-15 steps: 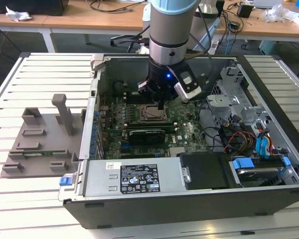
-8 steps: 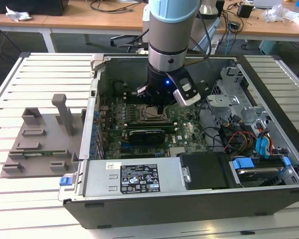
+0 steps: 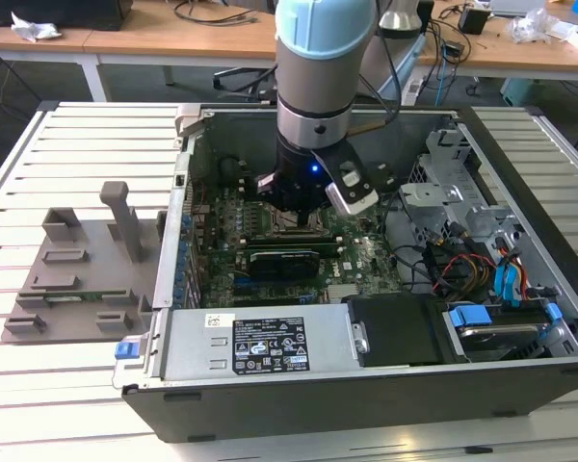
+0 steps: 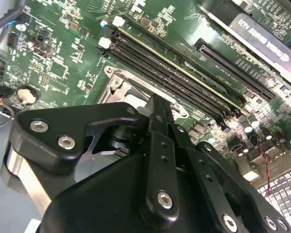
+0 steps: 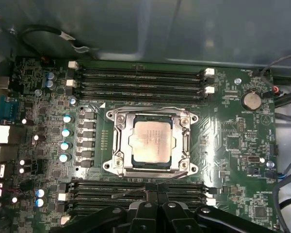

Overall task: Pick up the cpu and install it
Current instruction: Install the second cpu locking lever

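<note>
Black anodised links of the gripper (image 4: 155,121) crowd the second wrist view; whether its fingers stand apart or together I cannot tell, and nothing shows held between them. Just beyond, in the first wrist view, the cpu (image 5: 152,141) lies flat inside the metal socket frame (image 5: 117,141) on the green motherboard (image 5: 233,141), silver top up, so it looks already seated. Memory slots (image 5: 136,77) run along both sides of the socket. In the exterior view the arm (image 3: 323,77) hangs straight down into the open computer case (image 3: 520,144), with the grey holder tray (image 3: 67,279) well apart at the exterior view's left. A white-and-black label (image 3: 270,344) sits on the power supply; its print is too small to make out.
</note>
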You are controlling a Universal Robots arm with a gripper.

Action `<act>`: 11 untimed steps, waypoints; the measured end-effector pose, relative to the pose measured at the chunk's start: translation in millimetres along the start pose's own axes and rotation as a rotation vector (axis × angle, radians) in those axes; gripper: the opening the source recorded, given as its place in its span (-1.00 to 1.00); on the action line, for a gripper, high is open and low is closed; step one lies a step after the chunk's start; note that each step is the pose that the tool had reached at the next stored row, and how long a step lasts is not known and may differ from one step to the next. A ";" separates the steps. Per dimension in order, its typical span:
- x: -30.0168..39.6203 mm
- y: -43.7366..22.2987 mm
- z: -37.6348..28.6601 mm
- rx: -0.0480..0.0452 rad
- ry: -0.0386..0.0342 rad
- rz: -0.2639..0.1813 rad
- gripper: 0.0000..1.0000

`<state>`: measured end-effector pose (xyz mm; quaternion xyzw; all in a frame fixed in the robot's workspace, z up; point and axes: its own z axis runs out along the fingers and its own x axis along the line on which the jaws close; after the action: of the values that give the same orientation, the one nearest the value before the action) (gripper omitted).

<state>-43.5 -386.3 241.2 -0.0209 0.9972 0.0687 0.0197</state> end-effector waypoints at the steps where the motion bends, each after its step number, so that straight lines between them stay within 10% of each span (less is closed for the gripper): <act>1: 0.5 -0.2 1.8 0.0000 0.0000 0.000 -0.79; 11: 8.7 -1.6 14.0 -0.0005 0.0000 0.000 -0.79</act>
<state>-51.6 -386.3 226.8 -0.0209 0.9972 0.0689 0.0197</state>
